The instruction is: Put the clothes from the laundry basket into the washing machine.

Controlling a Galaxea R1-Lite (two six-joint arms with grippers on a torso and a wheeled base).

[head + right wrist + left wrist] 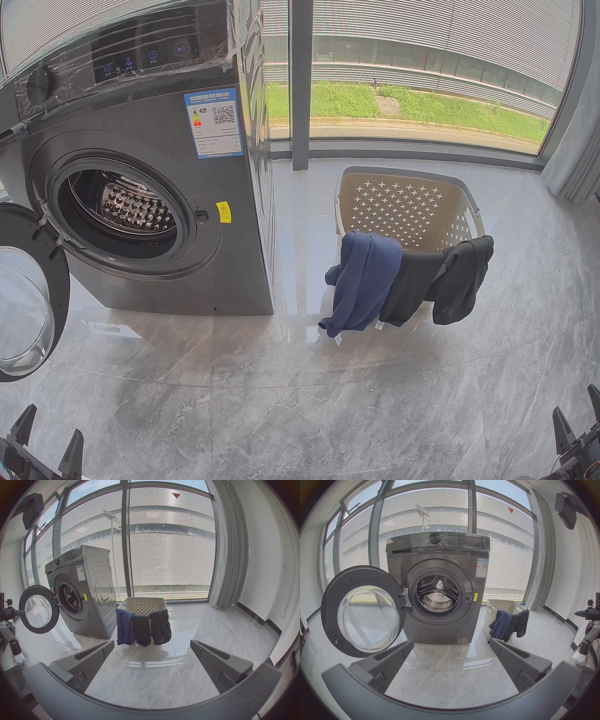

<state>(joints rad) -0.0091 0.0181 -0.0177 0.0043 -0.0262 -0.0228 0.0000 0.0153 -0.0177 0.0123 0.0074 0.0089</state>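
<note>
Your left gripper [52, 422] and right gripper [575, 401] sit low and well apart from the work, jaws wide apart, holding nothing. The navy blue cloth garment [365, 281] and black cloth garments [437, 281] hang over the near rim of the beige perforated plastic laundry basket [400, 206], beside the grey front-loading washing machine [237, 250], whose round glass door [25, 300] is swung open. Watch for this: pulling one piece may drag its overlapping neighbour or tip the light basket, and a trailing sleeve may snag at the port. The head view looks down into the basket. The left wrist view looks straight into the steel drum [437, 600]. The right wrist view separates three hanging pieces.
</note>
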